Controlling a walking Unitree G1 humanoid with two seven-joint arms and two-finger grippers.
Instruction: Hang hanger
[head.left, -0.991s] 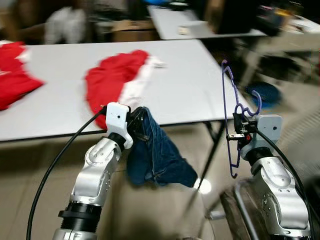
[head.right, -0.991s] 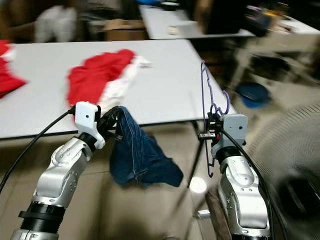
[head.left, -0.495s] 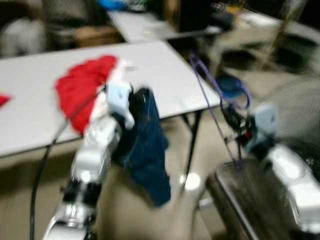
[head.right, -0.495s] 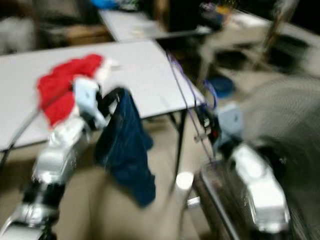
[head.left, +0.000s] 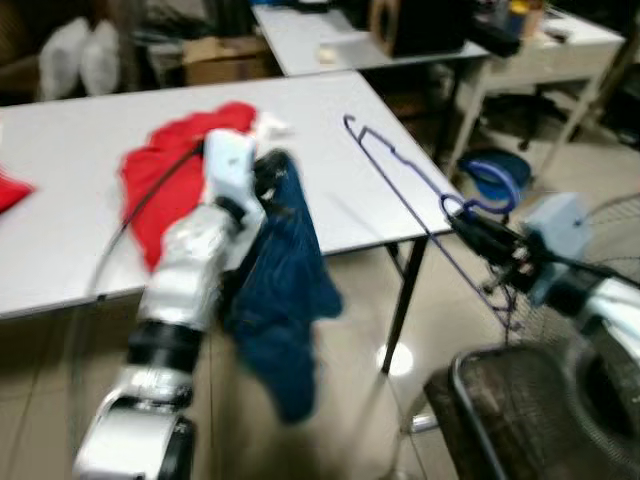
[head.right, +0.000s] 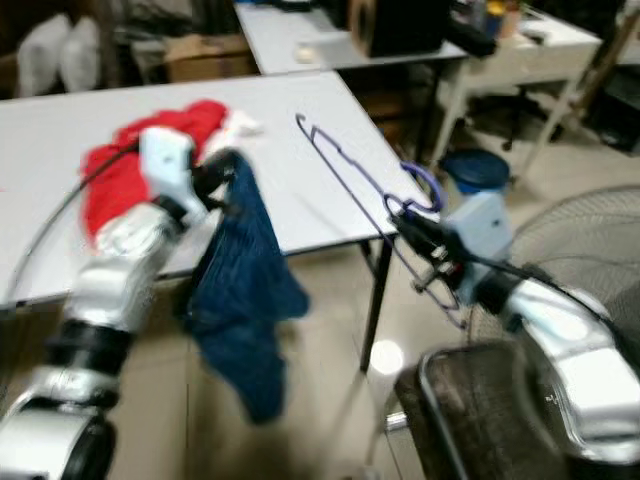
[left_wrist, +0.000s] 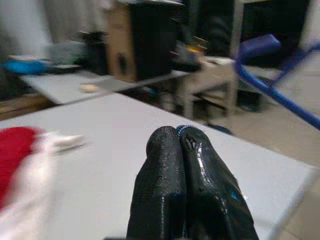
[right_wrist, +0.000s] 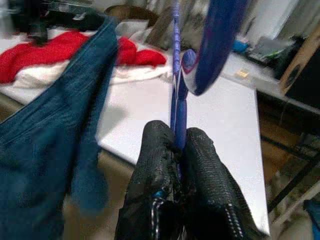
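My right gripper (head.left: 468, 226) is shut on a thin purple-blue hanger (right_wrist: 220, 35), which leans over the corner of the white table (head.left: 60, 240) with its hook near the fingers (right_wrist: 162, 150). Left of it, my left gripper (head.left: 268, 182) is shut on a dark blue denim garment (head.left: 285, 300). The garment hangs down in front of the table edge. In the left wrist view the two fingertips (left_wrist: 165, 150) press together. A red and white garment (head.left: 165, 180) lies on the table behind the left arm.
A dark chair stands on the floor at the lower right, with a fan grille (head.right: 590, 240) beside it. A blue object (head.left: 495, 165) lies on the floor past the table corner. Another table (head.left: 320, 30), a cardboard box (head.left: 225, 60) and white bags (head.left: 80, 60) are behind.
The whole view has swung. The hanger stood upright a second ago and now leans far over towards the table, with the right arm stretched forward. The left gripper still holds the denim.
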